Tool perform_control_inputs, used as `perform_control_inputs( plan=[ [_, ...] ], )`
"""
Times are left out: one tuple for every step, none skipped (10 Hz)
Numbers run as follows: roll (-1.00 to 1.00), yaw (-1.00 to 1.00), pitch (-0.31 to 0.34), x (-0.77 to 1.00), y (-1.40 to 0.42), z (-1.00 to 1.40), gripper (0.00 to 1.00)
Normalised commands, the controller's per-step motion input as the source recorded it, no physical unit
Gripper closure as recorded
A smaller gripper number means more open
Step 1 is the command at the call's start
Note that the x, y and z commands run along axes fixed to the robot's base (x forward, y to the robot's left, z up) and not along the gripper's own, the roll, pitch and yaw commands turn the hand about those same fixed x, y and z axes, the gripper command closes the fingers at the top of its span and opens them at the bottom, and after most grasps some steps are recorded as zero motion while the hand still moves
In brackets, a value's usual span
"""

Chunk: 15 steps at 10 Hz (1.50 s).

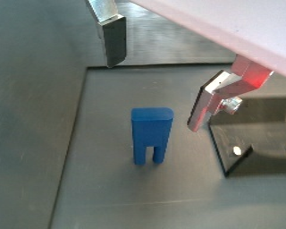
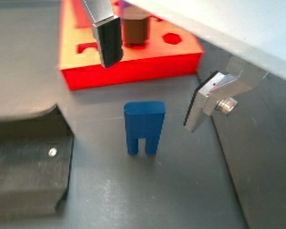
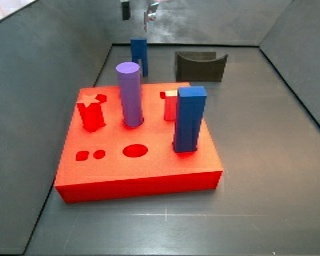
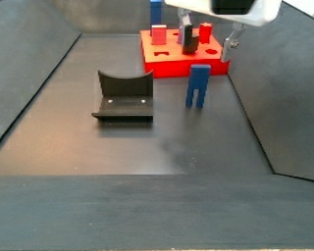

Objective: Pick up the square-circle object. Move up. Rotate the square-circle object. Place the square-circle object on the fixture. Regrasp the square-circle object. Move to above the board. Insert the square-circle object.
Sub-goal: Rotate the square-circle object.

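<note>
The square-circle object (image 1: 152, 134) is a small blue piece with a slotted lower end. It stands upright on the dark floor in both wrist views (image 2: 143, 125) and both side views (image 3: 139, 55) (image 4: 199, 85). My gripper (image 1: 157, 80) (image 2: 153, 85) hangs open above it, one finger (image 1: 114, 40) on each side and nothing between them. The fixture (image 1: 259, 134) (image 4: 123, 95) sits on the floor beside the piece. Behind the piece lies the red board (image 2: 121, 67) (image 3: 136, 160). In a side view the gripper (image 3: 139, 12) shows only at the upper edge.
On the board stand a tall purple cylinder (image 3: 128, 90), a tall blue square post (image 3: 190, 118) and short red pegs (image 3: 91, 115). Sloping grey walls (image 4: 42, 69) close in the floor on both sides.
</note>
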Motion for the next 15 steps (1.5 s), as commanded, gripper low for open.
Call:
perform_control_inputs(
  plan=[
    [-0.04, 1.0, 0.011, 0.04, -0.01, -0.03, 0.0],
    [-0.05, 1.0, 0.012, 0.04, -0.01, -0.03, 0.0],
    [-0.05, 1.0, 0.013, 0.04, -0.01, -0.03, 0.0],
    [-0.06, 1.0, 0.014, 0.04, -0.01, -0.03, 0.0],
    [-0.07, 1.0, 0.017, 0.04, -0.01, -0.03, 0.0],
    [-0.07, 1.0, 0.019, 0.04, -0.01, -0.03, 0.0],
    [-0.09, 1.0, 0.023, 0.04, -0.01, -0.03, 0.0],
    [-0.1, 1.0, 0.025, 0.04, -0.01, -0.03, 0.0],
    [-0.14, 1.0, 0.035, 0.04, -0.01, -0.03, 0.0],
    [-0.14, 0.86, 0.036, 0.04, -0.01, -0.03, 0.0],
    [-0.13, 0.59, 0.037, 0.04, 0.0, -0.03, 0.0],
    [-0.1, 0.33, 0.039, 0.04, 0.0, -0.03, 0.0],
    [-0.1, 0.17, 0.039, 0.0, 0.0, -1.0, 0.0],
    [-0.1, 0.13, 0.032, 0.01, 0.0, -1.0, 0.0],
    [-0.1, 0.08, -0.008, 0.03, 0.0, -1.0, 0.0]
  ],
)
